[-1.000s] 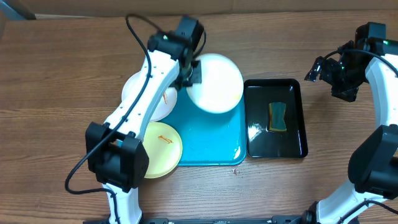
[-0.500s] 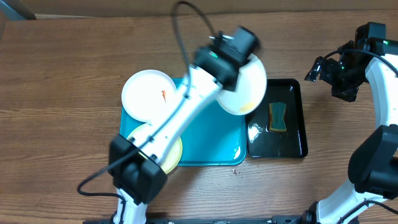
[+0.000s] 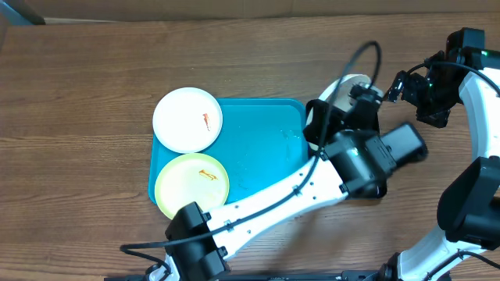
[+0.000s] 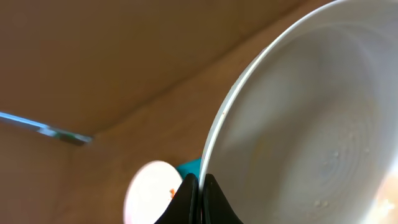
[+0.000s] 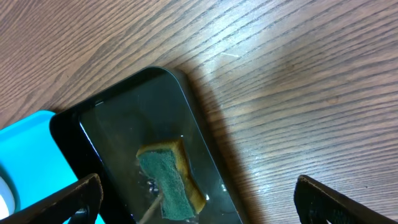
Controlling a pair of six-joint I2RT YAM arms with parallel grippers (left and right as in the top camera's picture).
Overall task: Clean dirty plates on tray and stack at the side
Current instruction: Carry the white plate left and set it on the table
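Colour survey: table, trays, plates, sponge
Noted: table [image 3: 78, 94] brown with a wood-grain pattern; tray [image 3: 258, 148] plain turquoise-blue; white plate [image 3: 187, 119] carrying one small orange-red smear; pale yellow plate [image 3: 191, 186] carrying an orange streak; second white plate [image 4: 311, 124] white throughout, faint concentric rings on its face; black tray [image 5: 118, 130] glossy with pale reflections; sponge [image 5: 165, 177] dark green on top, yellow at the sides

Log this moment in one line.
left gripper: shut on held white plate | right gripper: open | tray: smeared white plate, yellow plate | sponge: in black tray
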